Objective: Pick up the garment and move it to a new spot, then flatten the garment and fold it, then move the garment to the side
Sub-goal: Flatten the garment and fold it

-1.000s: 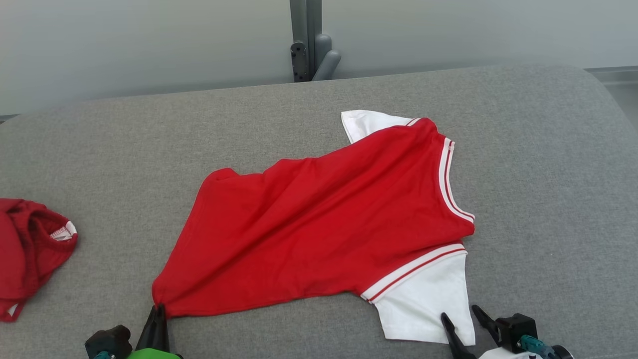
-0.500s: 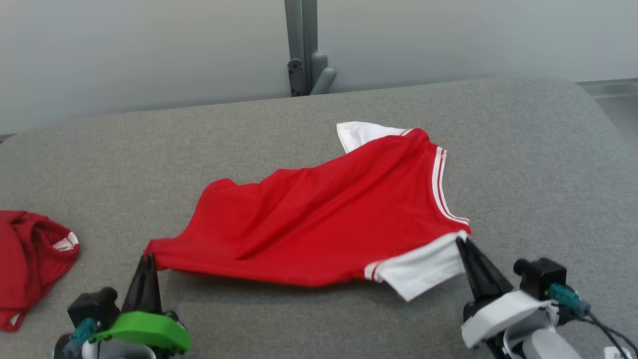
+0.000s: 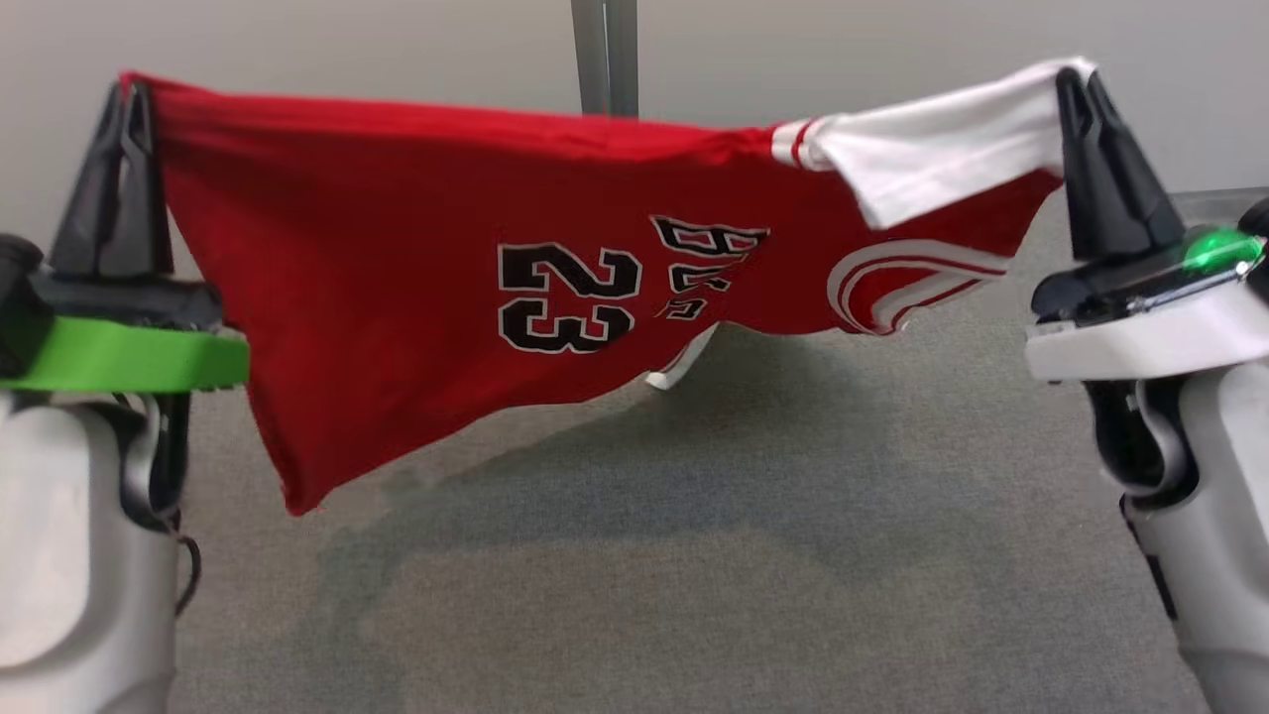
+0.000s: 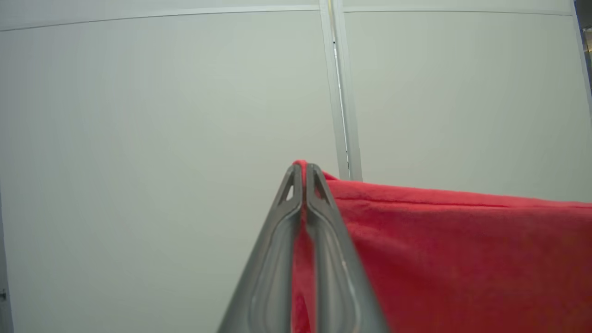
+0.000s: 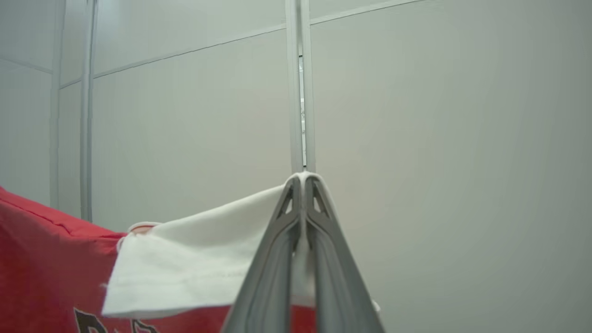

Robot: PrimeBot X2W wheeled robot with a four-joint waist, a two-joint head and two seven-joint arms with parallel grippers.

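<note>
The garment (image 3: 416, 268) is a red jersey with white sleeves and a black "23"; it hangs stretched in the air between my two grippers, its lower edge sagging above the grey surface. At the upper left my left gripper (image 3: 132, 91) is shut on a red corner of it, also seen as red cloth (image 4: 439, 249) pinched by that gripper (image 4: 303, 169). My right gripper (image 3: 1076, 79) at the upper right is shut on the white sleeve (image 3: 942, 149); the right wrist view has the sleeve (image 5: 194, 263) clamped in the same gripper (image 5: 303, 178).
A grey fabric-covered surface (image 3: 694, 555) lies below the hanging jersey. Behind it stands a pale wall with a grey vertical post (image 3: 605, 55). Both pale forearms fill the lower left and lower right corners of the head view.
Both grippers have risen from the surface, lifting the jersey clear so it hangs between them. The right gripper closed on the white sleeve. The head camera has tilted up.
</note>
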